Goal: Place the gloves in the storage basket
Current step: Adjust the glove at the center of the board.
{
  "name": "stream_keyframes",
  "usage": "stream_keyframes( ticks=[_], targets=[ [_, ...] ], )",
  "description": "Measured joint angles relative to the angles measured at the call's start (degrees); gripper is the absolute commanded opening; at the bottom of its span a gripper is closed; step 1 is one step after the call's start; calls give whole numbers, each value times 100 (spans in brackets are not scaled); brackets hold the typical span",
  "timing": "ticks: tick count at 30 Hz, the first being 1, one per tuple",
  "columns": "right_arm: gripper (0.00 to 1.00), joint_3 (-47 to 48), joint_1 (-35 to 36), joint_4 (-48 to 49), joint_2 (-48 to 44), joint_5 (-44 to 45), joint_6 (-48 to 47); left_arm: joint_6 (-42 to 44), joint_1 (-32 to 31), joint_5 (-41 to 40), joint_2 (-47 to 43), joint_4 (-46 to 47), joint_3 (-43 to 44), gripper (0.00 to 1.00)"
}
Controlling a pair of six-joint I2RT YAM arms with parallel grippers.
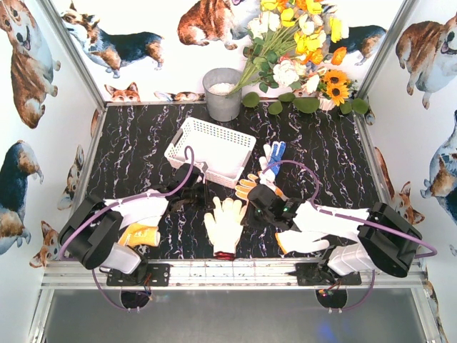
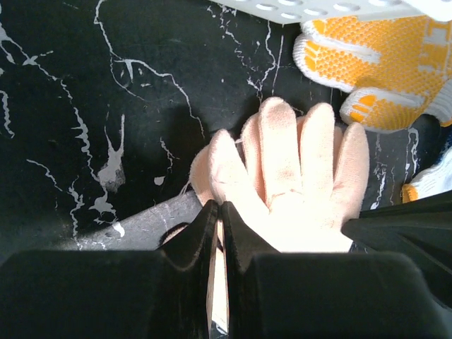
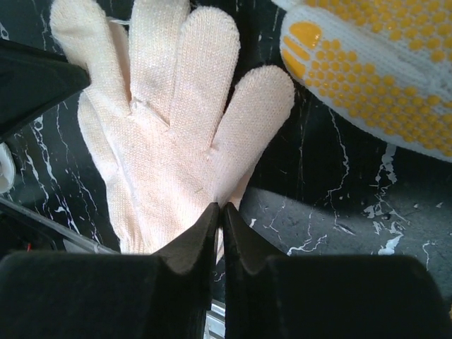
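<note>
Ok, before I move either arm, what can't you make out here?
Left wrist view: storage basket cut off by the top edge; cuff of the cream glove hidden behind the left claw.
Right wrist view: whether the shut right claw touches that glove, unclear.
Top view: yellow glove partly under the left arm; grey bucket contents too small.

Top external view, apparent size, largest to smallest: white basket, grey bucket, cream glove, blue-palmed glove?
1. white basket
2. grey bucket and cream glove: too alike to rank
3. blue-palmed glove
</note>
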Motion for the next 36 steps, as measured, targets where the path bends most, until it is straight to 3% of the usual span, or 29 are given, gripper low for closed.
stream_keyframes(
  ticks=[20,24,29,34,36],
  targets=[
    [9,382,0,11,675,-278,-435,-24,87,-348,79,-166,-120,0],
    [16,442,0,9,730,-278,-452,-28,87,-396,76,-179,-120,0],
    [31,474,0,9,730,-278,-459,-26,96,-575,-17,-317,-125,0],
    [42,474,0,-17,662,-280,-450,20,101,-713,-188,-527,-131,26],
    [45,474,0,-28,557,-282,-444,83,109,-748,-313,-614,-131,32]
  ],
)
